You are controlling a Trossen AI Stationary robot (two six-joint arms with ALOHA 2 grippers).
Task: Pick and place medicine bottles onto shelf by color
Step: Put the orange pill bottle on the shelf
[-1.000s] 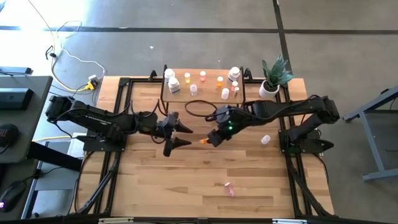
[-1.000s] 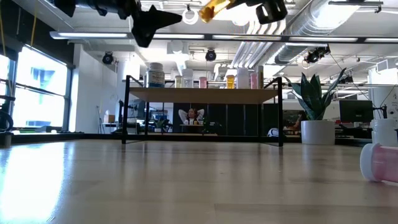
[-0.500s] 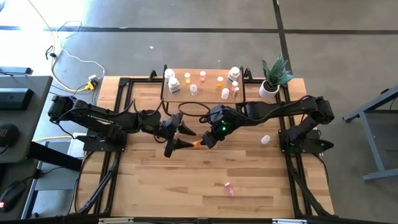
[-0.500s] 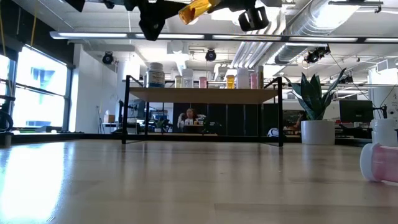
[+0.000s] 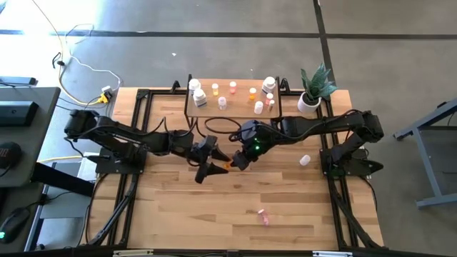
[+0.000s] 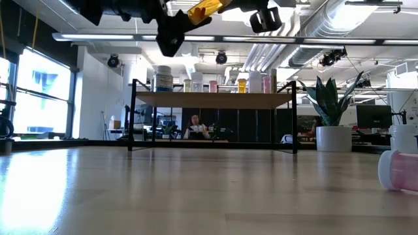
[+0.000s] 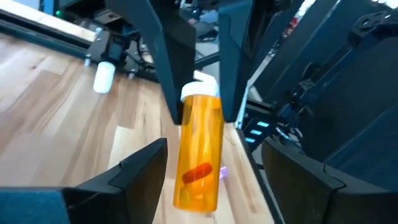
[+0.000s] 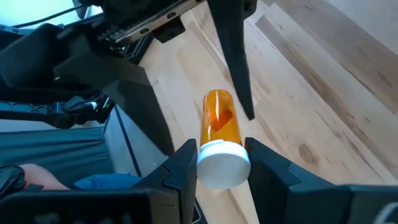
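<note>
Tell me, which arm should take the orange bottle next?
Left. Its open claw already brackets the small orange pill bottle with white cap, which the right claw grips by the cap above the wooden table.

Orange pill bottle [image 7: 199, 152] w/ white cap, red-orange pills inside. Black fingers on both grippers. Light-wood table [image 5: 214, 207], black frame. Light-wood shelf [image 5: 243, 104], black legs; white, orange, pink bottles on it. Pink bottle [image 5: 263, 216] on the table. Green plant [image 5: 317, 83], white pot.

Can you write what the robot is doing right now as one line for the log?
phase: handover in air | right gripper: shut on orange bottle | left gripper: open, jaws around bottle | shelf: waiting
</note>
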